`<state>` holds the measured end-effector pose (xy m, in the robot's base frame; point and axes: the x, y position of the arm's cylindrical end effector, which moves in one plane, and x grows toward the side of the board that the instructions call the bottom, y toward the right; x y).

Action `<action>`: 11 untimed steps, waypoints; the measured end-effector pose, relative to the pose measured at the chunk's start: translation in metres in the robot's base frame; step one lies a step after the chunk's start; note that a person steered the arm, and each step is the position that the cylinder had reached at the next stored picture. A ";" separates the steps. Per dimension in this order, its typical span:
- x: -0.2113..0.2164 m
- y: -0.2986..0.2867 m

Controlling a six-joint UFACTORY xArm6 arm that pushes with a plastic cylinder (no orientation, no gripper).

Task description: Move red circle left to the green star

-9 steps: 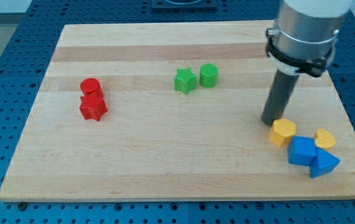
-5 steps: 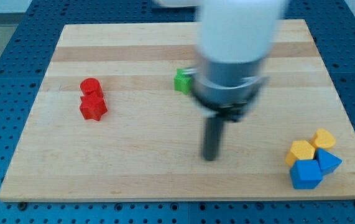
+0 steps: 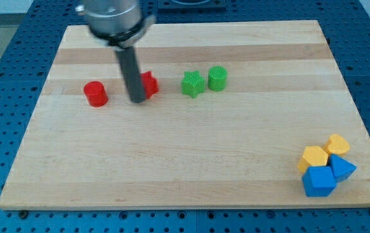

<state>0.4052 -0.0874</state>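
A red circle block [image 3: 96, 94] stands at the view's left on the wooden board [image 3: 185, 162]. A second red block [image 3: 149, 84] sits further right, partly hidden behind my rod, so its shape is unclear. The green star [image 3: 193, 84] lies a short gap to the right of that red block, with a green circle block [image 3: 218, 78] beside it. My tip [image 3: 136, 101] rests on the board between the two red blocks, touching or nearly touching the left edge of the right-hand one.
At the view's bottom right is a tight cluster: two yellow blocks [image 3: 314, 157] [image 3: 338, 144] and two blue blocks [image 3: 318, 181] [image 3: 343, 168]. A blue pegboard surrounds the board.
My tip swept from the bottom right, past the middle, to the upper left. The two red blocks, stacked close before, are now apart; one sits much further right, near the green star.
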 end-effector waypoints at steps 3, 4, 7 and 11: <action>0.093 -0.061; 0.070 -0.166; 0.031 -0.059; 0.025 0.041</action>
<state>0.4300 -0.0460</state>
